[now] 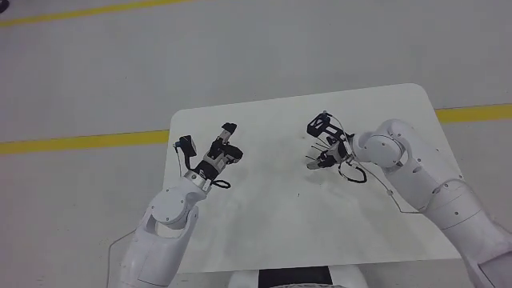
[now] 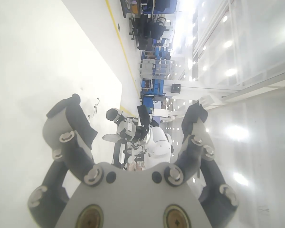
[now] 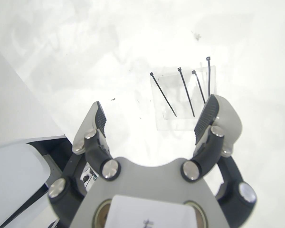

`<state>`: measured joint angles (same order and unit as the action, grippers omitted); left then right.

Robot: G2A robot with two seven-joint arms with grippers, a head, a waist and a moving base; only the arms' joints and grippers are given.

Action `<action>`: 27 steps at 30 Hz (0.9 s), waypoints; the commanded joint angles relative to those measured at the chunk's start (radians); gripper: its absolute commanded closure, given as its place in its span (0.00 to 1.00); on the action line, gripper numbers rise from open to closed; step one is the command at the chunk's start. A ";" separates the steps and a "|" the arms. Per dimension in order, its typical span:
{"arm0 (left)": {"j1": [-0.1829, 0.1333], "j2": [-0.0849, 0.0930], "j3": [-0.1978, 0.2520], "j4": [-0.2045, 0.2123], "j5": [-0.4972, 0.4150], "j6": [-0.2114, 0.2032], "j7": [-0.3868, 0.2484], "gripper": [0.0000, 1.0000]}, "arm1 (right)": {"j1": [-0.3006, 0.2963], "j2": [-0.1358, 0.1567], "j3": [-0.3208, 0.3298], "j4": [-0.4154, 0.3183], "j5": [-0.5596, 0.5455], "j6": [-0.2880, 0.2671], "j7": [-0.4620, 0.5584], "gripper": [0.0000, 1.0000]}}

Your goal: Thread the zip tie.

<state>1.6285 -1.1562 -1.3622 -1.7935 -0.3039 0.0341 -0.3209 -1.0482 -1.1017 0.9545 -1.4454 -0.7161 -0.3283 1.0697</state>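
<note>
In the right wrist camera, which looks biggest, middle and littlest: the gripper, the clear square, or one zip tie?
1. right gripper, but it is nearest the camera, so it may only look biggest.
2. clear square.
3. zip tie, a thin strip lying on the square.

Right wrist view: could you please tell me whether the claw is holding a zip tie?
No, the right claw is open and empty, while four zip ties lie on a clear sheet.
</note>
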 commanded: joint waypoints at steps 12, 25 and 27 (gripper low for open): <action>0.000 0.000 0.000 0.000 0.000 0.000 0.000 0.00 | 0.054 0.001 -0.037 0.065 0.049 -0.012 -0.022 0.71; 0.000 0.000 0.000 0.000 0.000 0.000 0.000 0.00 | 0.122 0.013 -0.126 0.150 0.047 -0.012 -0.044 0.86; 0.000 0.000 0.000 0.000 0.000 0.000 0.000 0.00 | 0.133 0.011 -0.141 0.168 0.050 -0.012 -0.047 0.87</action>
<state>1.6285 -1.1562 -1.3622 -1.7935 -0.3039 0.0341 -0.3210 -0.9219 -1.0895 0.8215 -1.2878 -0.6680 -0.3400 1.0242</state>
